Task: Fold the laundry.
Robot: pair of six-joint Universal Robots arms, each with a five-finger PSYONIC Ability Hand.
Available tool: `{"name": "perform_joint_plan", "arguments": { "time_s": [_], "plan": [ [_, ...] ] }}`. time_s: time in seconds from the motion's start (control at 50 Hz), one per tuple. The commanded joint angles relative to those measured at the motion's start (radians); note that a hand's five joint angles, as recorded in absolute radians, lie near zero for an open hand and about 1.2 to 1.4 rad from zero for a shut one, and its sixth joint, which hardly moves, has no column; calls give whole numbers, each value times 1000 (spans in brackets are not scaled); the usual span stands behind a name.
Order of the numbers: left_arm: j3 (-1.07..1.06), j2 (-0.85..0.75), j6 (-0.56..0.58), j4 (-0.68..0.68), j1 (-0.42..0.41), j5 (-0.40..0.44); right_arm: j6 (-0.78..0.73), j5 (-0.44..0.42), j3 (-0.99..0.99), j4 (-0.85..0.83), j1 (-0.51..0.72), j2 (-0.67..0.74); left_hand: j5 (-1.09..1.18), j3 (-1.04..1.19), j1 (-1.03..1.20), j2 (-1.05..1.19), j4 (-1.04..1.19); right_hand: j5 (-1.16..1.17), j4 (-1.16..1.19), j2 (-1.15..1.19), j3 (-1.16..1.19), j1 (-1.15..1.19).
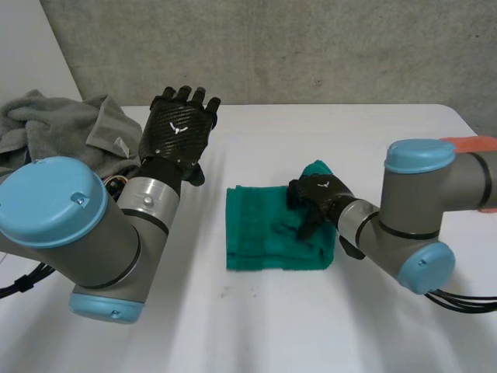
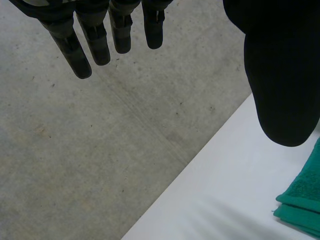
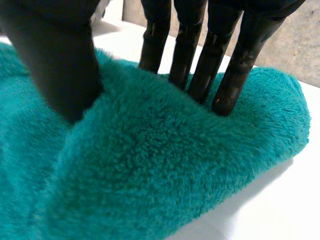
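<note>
A green towel (image 1: 268, 229) lies folded into a rough square in the middle of the white table (image 1: 256, 326). My right hand (image 1: 318, 198) rests on its right edge, near the far right corner. In the right wrist view the thumb (image 3: 60, 65) and the fingers (image 3: 200, 75) dig into the green towel (image 3: 175, 165) from either side of a raised ridge, pinching it. My left hand (image 1: 177, 128) hovers open above the table, left of the towel, palm away from me. Its straight fingers (image 2: 95, 45) touch nothing, and a corner of the green towel (image 2: 302, 200) shows beyond its thumb.
A pile of grey towels (image 1: 62, 124) sits at the table's far left, behind my left arm. An orange object (image 1: 474, 144) lies at the far right edge, partly behind my right arm. A grey wall stands past the table's far edge.
</note>
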Motion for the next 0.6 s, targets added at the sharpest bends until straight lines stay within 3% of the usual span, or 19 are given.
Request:
{"name": "perform_joint_plan", "arguments": {
  "time_s": [0.02,0.18,0.28,0.38,0.42,0.44,0.46,0.6],
  "plan": [
    [-9,5,0,-6,0,1,-100,44,-54,2,41,16,-43,-37,-26,-28,-29,585,558,553,557,610],
    [-12,22,-2,-6,26,-1,-106,-13,-54,-70,142,-61,-43,-37,-26,-28,-29,585,558,553,557,610],
    [-14,31,-2,-6,47,-1,-121,-113,-32,-98,202,-17,-43,-37,-26,-28,-29,585,558,553,557,610],
    [-17,28,-2,-4,49,-2,-158,-114,-32,-95,206,22,-43,-37,-26,-28,-29,585,558,553,557,610],
    [-15,28,-3,-3,51,-5,-161,-110,-32,-95,205,10,-43,-37,-26,-28,-29,260,233,227,231,284],
    [-15,26,-3,-3,51,-6,-149,-105,-29,-96,203,-15,-46,-40,-29,-31,-32,-388,-415,-420,-416,-363],
    [-12,26,-6,2,52,-7,-143,-99,-29,-95,200,-32,-47,-40,-30,-32,-33,-636,-664,-669,-665,-612],
    [21,20,-58,6,54,-41,21,22,23,-84,113,-217,-43,-37,-26,-28,-29,-636,-664,-669,-665,-612]
  ]
}}
